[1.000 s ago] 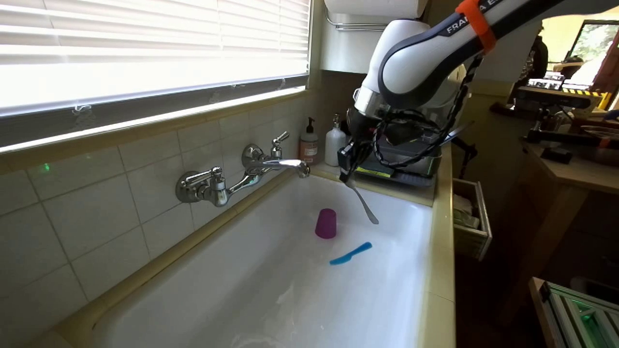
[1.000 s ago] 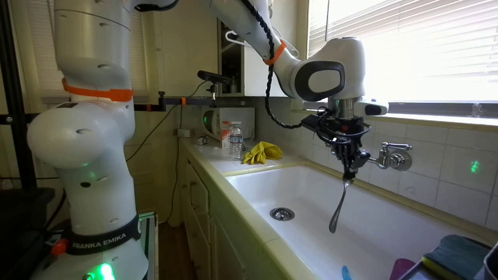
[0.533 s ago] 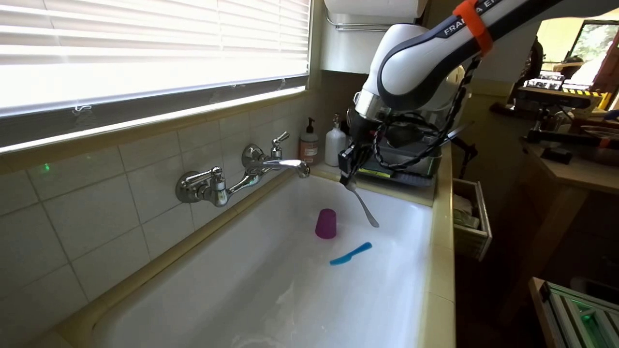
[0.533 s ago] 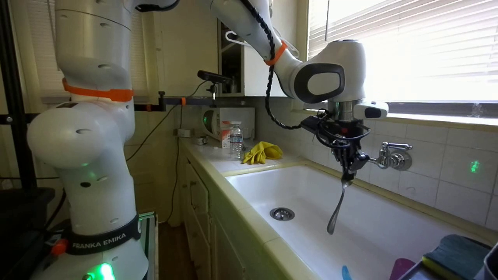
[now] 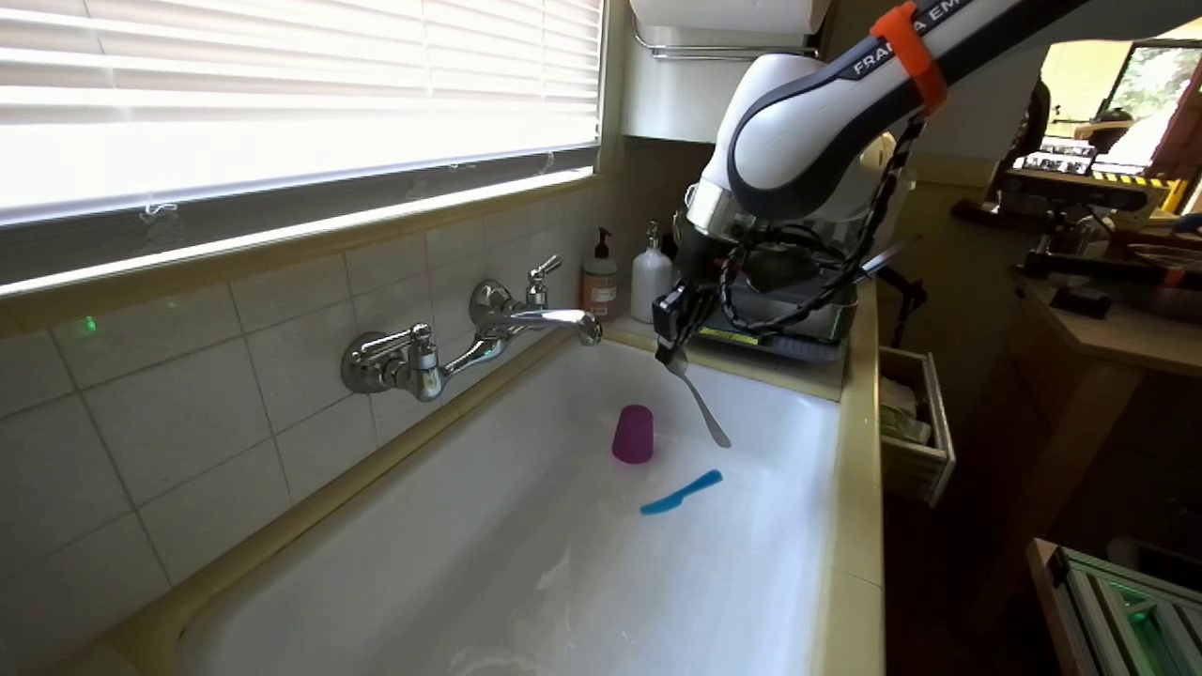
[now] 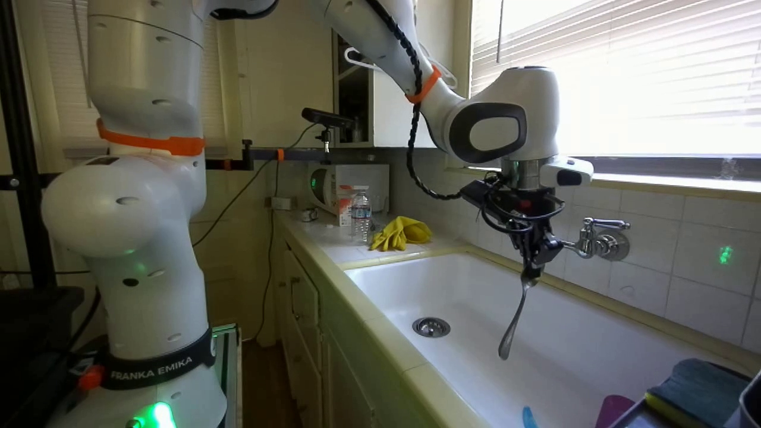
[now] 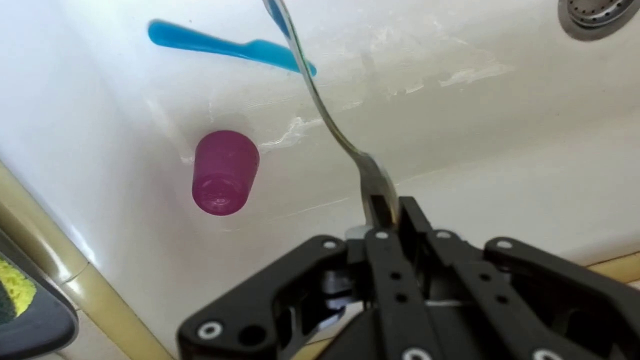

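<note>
Hand [image 7: 397,210] lowered slightly, pinching metal utensil [image 7: 369,170] over white sink [image 5: 526,563], tiled wall [image 5: 178,394], blinds [image 5: 282,84]

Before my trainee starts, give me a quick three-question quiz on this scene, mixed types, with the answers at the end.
1. True or false: the gripper is holding a metal utensil.
2. Multiple choice: what colour is the cup? A) yellow B) purple C) white
3. Short answer: in the wrist view, which lies nearer the drain, the cup or the blue knife?

Key: 1. True. 2. B. 3. The blue knife.
</note>
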Robot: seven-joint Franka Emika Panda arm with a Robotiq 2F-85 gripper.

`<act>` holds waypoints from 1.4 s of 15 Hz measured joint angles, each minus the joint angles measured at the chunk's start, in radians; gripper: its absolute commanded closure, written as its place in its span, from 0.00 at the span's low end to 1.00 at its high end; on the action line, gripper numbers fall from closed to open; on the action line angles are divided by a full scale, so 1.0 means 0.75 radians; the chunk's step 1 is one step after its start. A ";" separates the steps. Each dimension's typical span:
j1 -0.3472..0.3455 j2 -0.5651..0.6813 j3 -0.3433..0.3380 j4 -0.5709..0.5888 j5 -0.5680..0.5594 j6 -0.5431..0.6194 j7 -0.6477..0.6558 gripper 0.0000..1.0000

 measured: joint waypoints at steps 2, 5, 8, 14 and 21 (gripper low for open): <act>0.000 0.031 0.013 0.004 0.022 0.039 -0.012 0.98; 0.003 0.090 0.032 0.007 0.003 0.089 -0.025 0.98; 0.017 0.152 0.048 0.006 -0.081 0.109 -0.026 0.98; 0.061 0.217 0.061 -0.010 -0.279 0.109 -0.026 0.98; 0.142 0.276 0.058 -0.011 -0.566 0.110 -0.017 0.98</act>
